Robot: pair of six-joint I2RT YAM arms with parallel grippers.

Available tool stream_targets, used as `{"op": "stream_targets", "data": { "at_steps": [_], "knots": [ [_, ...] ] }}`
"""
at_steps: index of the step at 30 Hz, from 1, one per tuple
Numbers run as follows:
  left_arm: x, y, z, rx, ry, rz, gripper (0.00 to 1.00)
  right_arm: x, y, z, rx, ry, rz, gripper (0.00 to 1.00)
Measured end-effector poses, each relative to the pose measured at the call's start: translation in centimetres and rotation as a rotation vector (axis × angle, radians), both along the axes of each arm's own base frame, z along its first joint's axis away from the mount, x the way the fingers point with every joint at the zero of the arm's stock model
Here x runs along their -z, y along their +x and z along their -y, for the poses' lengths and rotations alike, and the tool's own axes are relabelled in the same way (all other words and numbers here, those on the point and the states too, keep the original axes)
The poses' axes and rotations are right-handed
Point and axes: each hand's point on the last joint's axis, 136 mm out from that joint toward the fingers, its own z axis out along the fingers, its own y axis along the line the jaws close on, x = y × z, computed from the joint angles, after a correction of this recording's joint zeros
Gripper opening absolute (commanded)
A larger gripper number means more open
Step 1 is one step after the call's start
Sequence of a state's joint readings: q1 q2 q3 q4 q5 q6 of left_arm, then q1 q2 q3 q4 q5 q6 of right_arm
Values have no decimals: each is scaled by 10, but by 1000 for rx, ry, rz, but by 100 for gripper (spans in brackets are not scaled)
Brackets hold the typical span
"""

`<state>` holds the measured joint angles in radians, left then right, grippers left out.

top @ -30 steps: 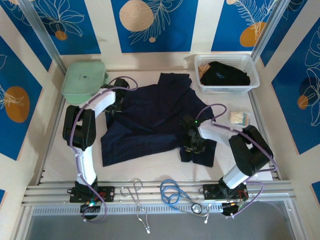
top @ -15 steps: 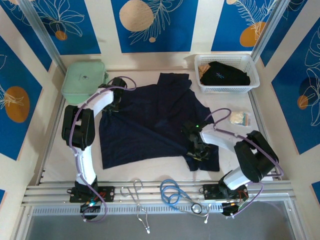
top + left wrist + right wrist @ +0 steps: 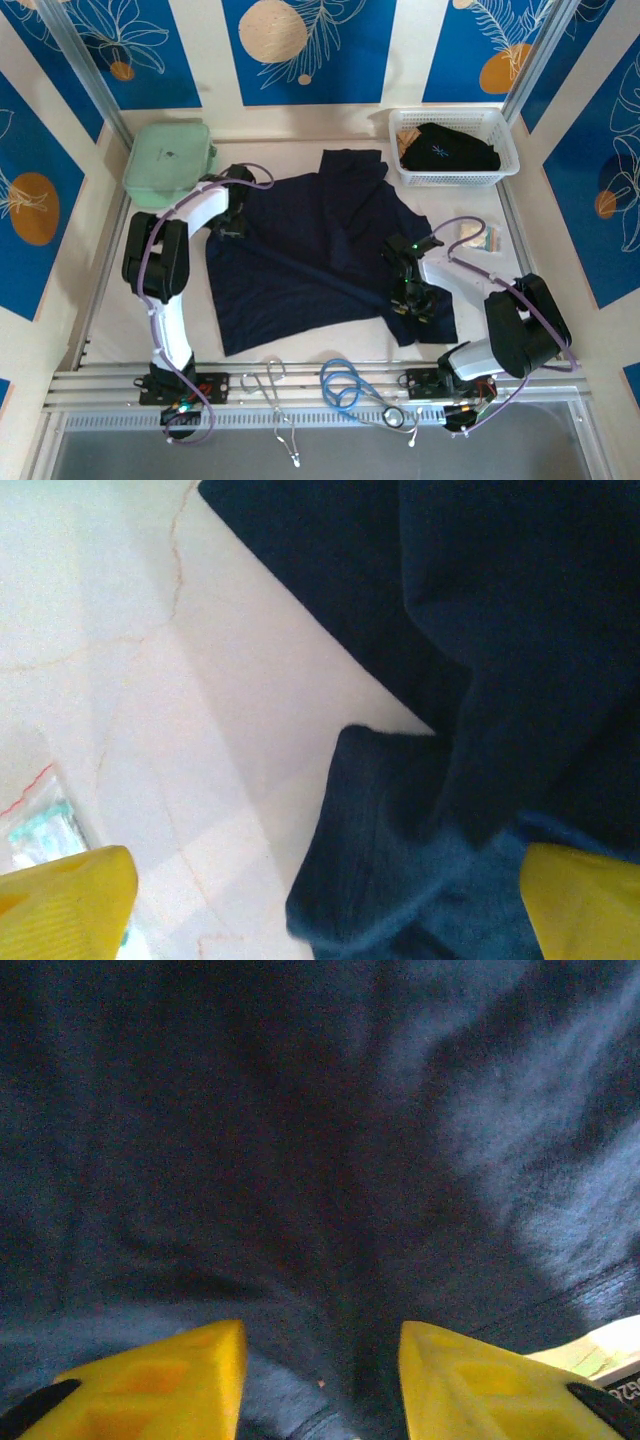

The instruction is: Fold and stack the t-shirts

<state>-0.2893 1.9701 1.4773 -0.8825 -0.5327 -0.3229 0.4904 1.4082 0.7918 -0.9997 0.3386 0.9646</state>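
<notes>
Yellow fingers (image 3: pixel 150 1380) of the right gripper (image 3: pixel 320 1360) stand partly closed. A fold of the navy t-shirt (image 3: pixel 310 250) lies loose beneath the gap between them, and the cloth creases toward that gap. In the top view this gripper sits on the near right corner of the shirt, just beyond the near rail, where a blue cable loop (image 3: pixel 345 385) and metal scissors (image 3: pixel 268 382) lie.

The navy t-shirt is spread flat over the middle of the white table (image 3: pixel 120 300), slightly turned, with one sleeve pointing to the far side. A long diagonal crease runs across it from the right gripper to the left one. A small packet (image 3: pixel 477 236) lies on the table just right of the shirt.

Farther back, the left gripper (image 3: pixel 325 880) rests at the left edge of the shirt. Its fingers are wide apart. A bunched piece of navy cloth lies between them, closer to the right finger, and I cannot tell if it touches either one.

At the far side, a mint-green case (image 3: pixel 168 165) stands in the left corner. In the right corner a white lattice basket (image 3: pixel 505 150) holds a folded black t-shirt (image 3: pixel 465 155) with a pale blue mark (image 3: pixel 438 152) on top.
</notes>
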Motion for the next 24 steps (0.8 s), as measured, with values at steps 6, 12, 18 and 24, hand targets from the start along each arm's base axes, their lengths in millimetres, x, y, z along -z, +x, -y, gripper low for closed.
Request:
{"op": "stream_targets", "data": {
  "at_steps": [6,12,18,24],
  "knots": [
    [-49,-18,25,51,-29,73,99,-43,48,-13,-69,81,127,54],
    [-41,-58,70,125,-145,48,76,-63,105,-7,-55,173,211,41],
    [36,-117,101,91,-306,-134,58,-36,172,7,-21,189,214,24],
    [53,-127,115,46,-365,-137,58,3,202,39,100,198,185,18]
  ]
}}
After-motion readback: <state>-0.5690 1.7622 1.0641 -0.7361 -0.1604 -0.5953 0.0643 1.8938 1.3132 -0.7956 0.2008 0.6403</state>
